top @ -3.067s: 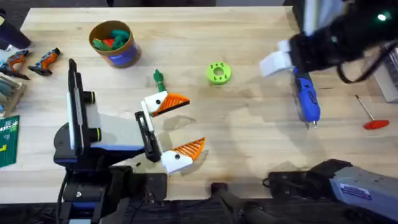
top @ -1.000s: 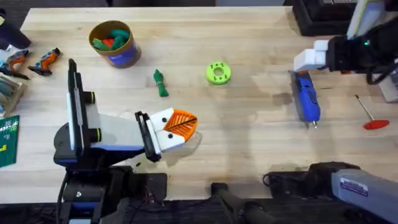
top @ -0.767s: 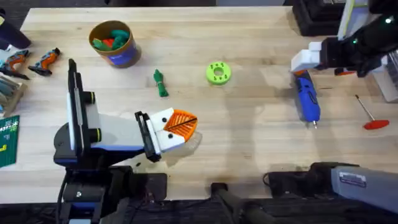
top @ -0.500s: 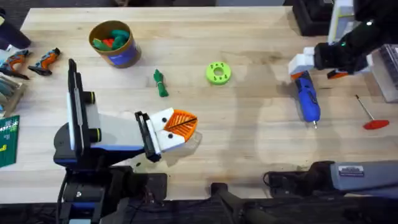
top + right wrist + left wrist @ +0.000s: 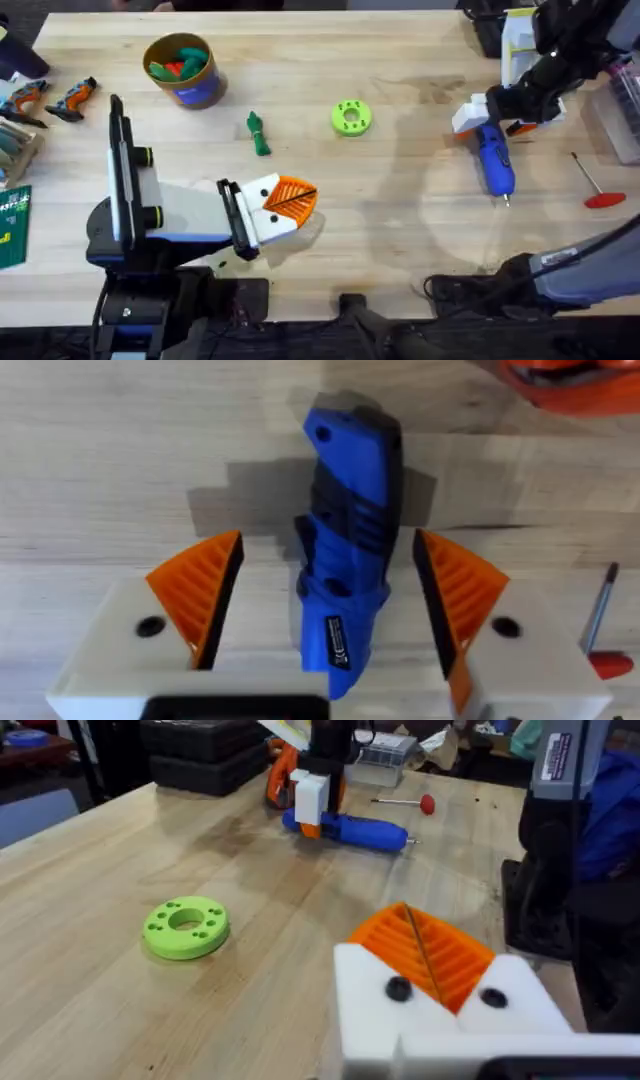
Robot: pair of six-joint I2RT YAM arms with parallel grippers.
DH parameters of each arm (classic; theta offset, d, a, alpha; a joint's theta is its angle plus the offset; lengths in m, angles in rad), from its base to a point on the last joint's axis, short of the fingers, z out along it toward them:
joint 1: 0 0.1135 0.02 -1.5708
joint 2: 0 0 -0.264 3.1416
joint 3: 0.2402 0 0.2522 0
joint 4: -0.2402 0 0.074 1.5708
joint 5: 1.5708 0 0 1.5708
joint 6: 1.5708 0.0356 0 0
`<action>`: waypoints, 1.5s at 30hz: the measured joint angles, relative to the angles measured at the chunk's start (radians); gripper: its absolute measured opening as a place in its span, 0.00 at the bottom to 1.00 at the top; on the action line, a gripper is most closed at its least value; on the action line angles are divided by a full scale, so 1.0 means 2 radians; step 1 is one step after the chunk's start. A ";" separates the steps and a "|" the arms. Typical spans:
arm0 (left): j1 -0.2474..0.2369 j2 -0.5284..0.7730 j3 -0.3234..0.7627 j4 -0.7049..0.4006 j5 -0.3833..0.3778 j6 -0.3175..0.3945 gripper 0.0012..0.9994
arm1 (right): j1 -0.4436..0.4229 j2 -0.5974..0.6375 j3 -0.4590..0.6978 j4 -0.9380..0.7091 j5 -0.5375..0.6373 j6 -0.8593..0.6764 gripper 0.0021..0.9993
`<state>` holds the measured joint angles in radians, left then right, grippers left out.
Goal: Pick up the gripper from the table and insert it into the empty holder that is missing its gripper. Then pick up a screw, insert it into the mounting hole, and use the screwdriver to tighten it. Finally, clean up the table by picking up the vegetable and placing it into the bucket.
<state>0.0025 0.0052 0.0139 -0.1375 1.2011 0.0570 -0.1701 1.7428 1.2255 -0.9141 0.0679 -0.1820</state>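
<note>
The blue screwdriver [image 5: 497, 170] lies on the table at the right, its metal tip toward the near edge. My right gripper [image 5: 493, 124] hangs over its rear end, open. In the right wrist view my right gripper [image 5: 328, 545] has an orange pad on each side of the screwdriver [image 5: 345, 595], and neither pad touches it. My left gripper [image 5: 291, 200] rests shut at centre-left, its orange pads [image 5: 420, 948] pressed together on nothing. The dark green vegetable [image 5: 258, 133] lies right of the tan bucket [image 5: 196, 92]. The loose gripper, the empty holder and the screw are out of view.
A lime-green disc [image 5: 350, 117] sits mid-table. A thin red-handled tool [image 5: 597, 190] lies at the far right. Orange-and-black tools [image 5: 50, 98] and boxes crowd the left edge. A black case [image 5: 200, 755] stands at the table's far right corner. Toy pieces fill the bucket.
My left gripper shut about two seconds back and has stayed still since. The right arm swung right from over the table and came down over the screwdriver's rear end.
</note>
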 joint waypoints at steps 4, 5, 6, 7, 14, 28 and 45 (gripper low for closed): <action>0.000 0.000 0.000 0.000 0.000 0.000 0.01 | -0.005 0.000 -0.002 0.005 -0.008 -0.013 0.99; 0.000 0.000 0.000 0.000 0.000 0.000 0.01 | -0.005 0.000 -0.005 0.009 -0.009 -0.015 0.99; 0.000 0.000 0.000 0.000 0.000 0.000 0.01 | -0.005 0.000 -0.010 0.015 -0.010 -0.016 0.99; 0.000 0.000 0.000 0.000 0.000 0.000 0.01 | -0.005 0.000 -0.016 0.019 -0.011 -0.018 0.99; 0.000 0.000 0.000 0.000 0.000 0.000 0.01 | -0.008 0.000 -0.050 0.043 -0.011 -0.018 0.99; 0.000 0.000 0.000 0.000 0.000 0.000 0.01 | -0.037 0.000 -0.050 0.067 -0.010 -0.016 0.92; 0.000 0.000 0.000 0.000 0.000 0.000 0.01 | -0.037 0.000 -0.051 0.075 -0.008 -0.014 0.02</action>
<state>0.0025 0.0055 0.0139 -0.1375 1.2011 0.0570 -0.2432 1.7432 1.1236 -0.7631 0.0513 -0.2104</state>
